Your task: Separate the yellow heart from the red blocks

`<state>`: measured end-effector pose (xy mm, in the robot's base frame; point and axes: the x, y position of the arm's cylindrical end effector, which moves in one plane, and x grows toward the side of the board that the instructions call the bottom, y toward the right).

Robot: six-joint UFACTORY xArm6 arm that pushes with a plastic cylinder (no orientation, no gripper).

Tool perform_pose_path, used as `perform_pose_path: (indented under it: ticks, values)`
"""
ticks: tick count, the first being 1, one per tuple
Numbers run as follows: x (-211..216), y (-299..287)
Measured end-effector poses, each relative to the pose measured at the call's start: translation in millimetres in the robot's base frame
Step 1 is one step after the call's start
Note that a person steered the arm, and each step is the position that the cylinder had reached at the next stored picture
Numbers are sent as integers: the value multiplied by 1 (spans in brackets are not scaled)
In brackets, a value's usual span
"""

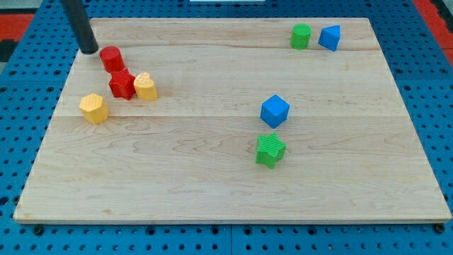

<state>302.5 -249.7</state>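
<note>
Near the board's (233, 205) top-left corner we log my tip (89, 50), a bare dark rod end with nothing to spread or pinch, moving just left of the red cylinder (111, 58) and close to touching it. Below that sits the red star (122, 84), with the yellow heart (146, 86) touching its right side. Near the left edge: a yellow hexagonal block (93, 108), apart from the cluster. Toward the top-right corner: a green cylinder (301, 36) beside a blue triangular block (329, 37). Right of centre: a blue cube (274, 111) above a green star (270, 150).
</note>
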Motion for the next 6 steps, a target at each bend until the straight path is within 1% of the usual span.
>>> perform_pose_path:
  ticks: [1, 2, 3, 5, 6]
  values:
    - [20, 61]
    - [-18, 40]
    - [-13, 124]
    - [63, 121]
    - [57, 113]
